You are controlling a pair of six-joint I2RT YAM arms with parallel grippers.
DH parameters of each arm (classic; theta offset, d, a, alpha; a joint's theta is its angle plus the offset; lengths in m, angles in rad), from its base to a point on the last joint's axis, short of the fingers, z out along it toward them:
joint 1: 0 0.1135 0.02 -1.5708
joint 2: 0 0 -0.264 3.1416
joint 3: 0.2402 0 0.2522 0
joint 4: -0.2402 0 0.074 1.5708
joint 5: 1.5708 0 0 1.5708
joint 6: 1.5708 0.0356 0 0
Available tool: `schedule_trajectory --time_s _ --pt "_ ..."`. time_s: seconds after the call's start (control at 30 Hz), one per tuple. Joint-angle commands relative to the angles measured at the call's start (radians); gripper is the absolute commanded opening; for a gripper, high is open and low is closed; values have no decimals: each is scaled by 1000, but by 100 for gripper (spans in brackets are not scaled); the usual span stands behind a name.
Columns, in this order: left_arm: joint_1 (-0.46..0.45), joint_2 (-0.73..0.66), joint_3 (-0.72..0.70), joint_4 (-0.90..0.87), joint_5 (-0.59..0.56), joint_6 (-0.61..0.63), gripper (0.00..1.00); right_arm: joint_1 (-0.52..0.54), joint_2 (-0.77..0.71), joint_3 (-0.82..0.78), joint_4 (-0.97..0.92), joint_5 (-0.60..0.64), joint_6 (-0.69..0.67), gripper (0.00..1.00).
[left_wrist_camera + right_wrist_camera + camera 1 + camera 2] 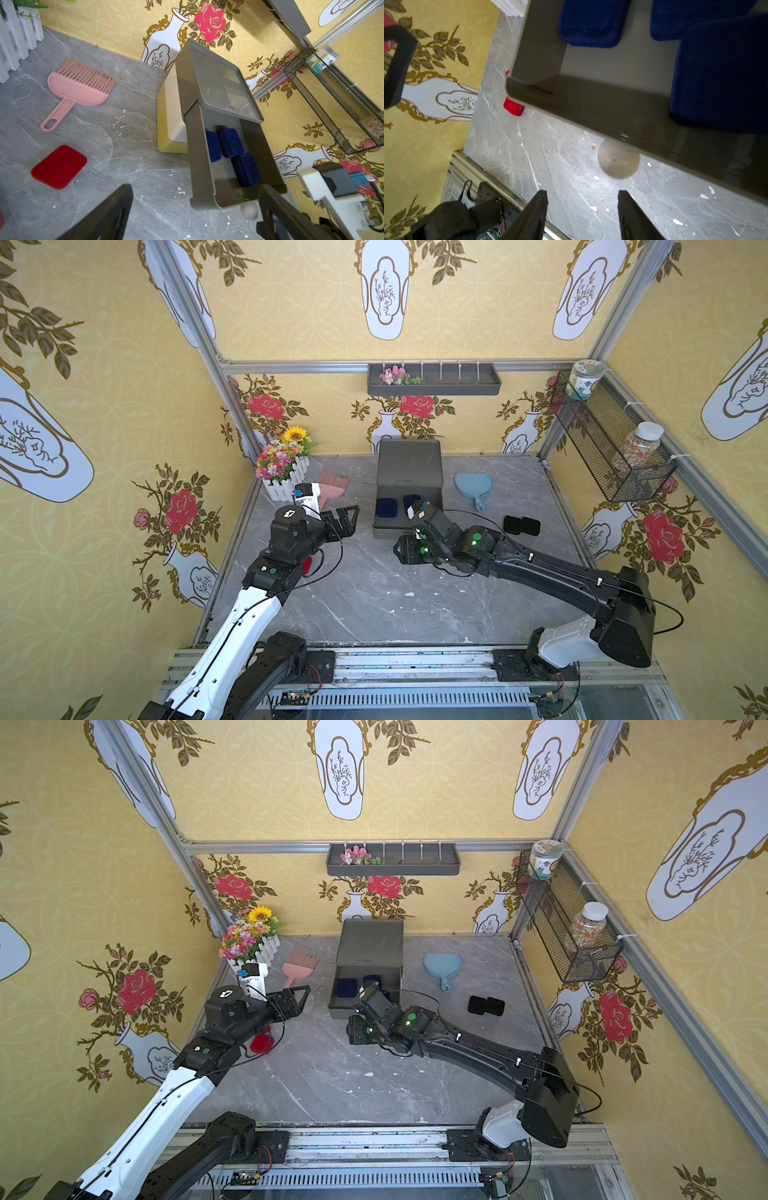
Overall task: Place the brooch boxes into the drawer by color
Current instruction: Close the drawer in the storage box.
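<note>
The right claw (582, 193) is open and empty, with the round knob (618, 159) of the drawer (591, 108) just ahead of it and blue boxes (716, 72) further in; the knob looks hard and smooth, so pinch its sides firmly.

Bright even light, blurry wrist close-ups

Three dark blue boxes (230, 143), two black boxes (521, 526), at least one red box (59, 167), one brush (81, 91), one dustpan (473, 487).
</note>
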Motion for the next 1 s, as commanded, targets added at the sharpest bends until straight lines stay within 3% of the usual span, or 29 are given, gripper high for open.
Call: schedule_trajectory --time_s 0.0,0.4,0.7,0.97 --pt "1 -2 -2 -4 -7 -5 100 -10 14 9 17 64 16 55" --pt "1 5 5 -10 -8 7 100 -36 56 9 5 101 23 49" --pt "0 7 16 -19 -16 19 100 -48 85 30 21 108 20 32" --pt "1 10 22 -22 -17 24 100 -78 80 62 12 124 -4 26"
